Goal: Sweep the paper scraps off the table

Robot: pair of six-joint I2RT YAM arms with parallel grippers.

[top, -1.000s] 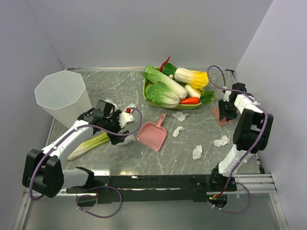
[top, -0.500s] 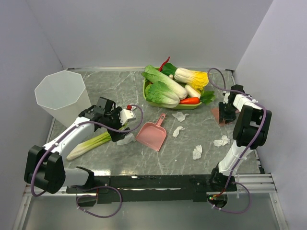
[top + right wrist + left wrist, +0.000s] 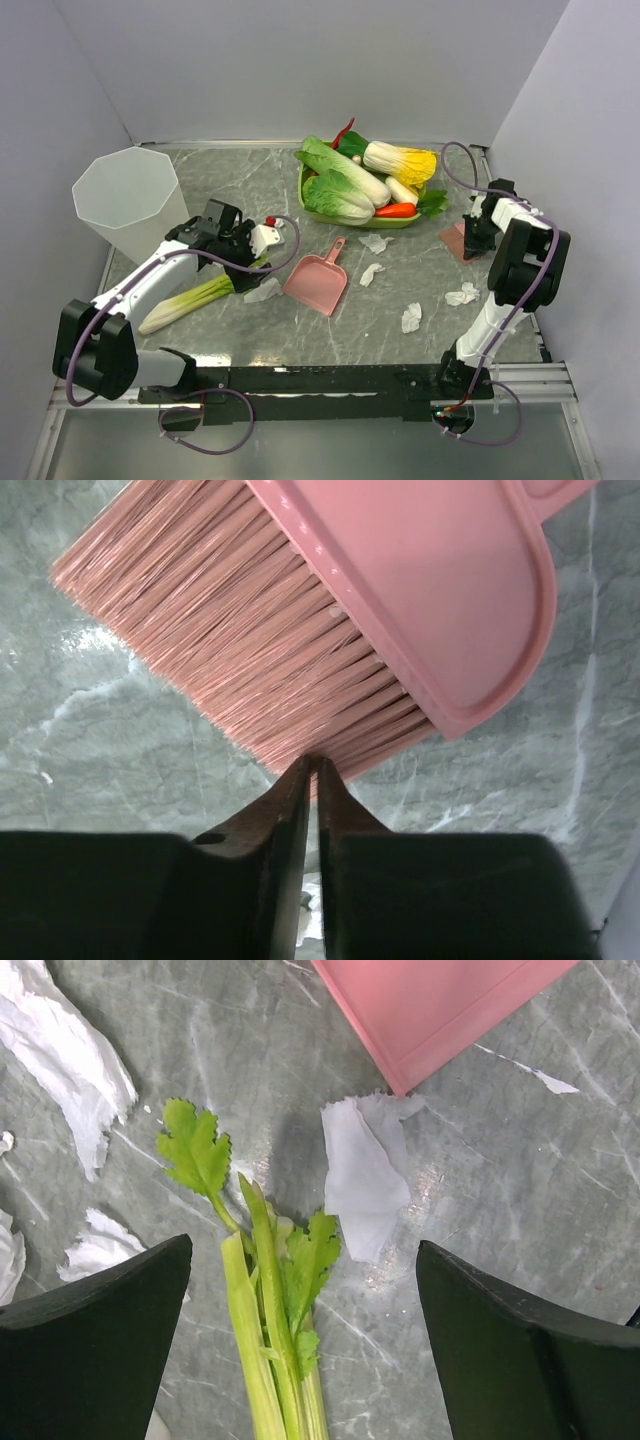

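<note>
Several white paper scraps lie on the grey-green table (image 3: 330,335): one (image 3: 262,291) left of the pink dustpan (image 3: 318,282), two (image 3: 375,242) (image 3: 371,273) to its right, two more (image 3: 411,317) (image 3: 462,294) near the right arm. My left gripper (image 3: 242,246) hovers open and empty over the celery's leafy end (image 3: 265,1300), with a scrap (image 3: 365,1175) and the dustpan's corner (image 3: 440,1000) just ahead between the fingers. My right gripper (image 3: 476,238) is shut, its tips (image 3: 312,765) at the bristle edge of a pink brush (image 3: 300,630) lying on the table (image 3: 100,740).
A translucent white bin (image 3: 130,200) stands at the far left. A green tray (image 3: 303,195) piled with cabbages, a carrot and a chilli sits at the back centre. The celery (image 3: 190,300) lies diagonally by the left arm. More scraps (image 3: 70,1060) lie behind it.
My left gripper has barely moved. My right gripper has lowered slightly and closed over the brush.
</note>
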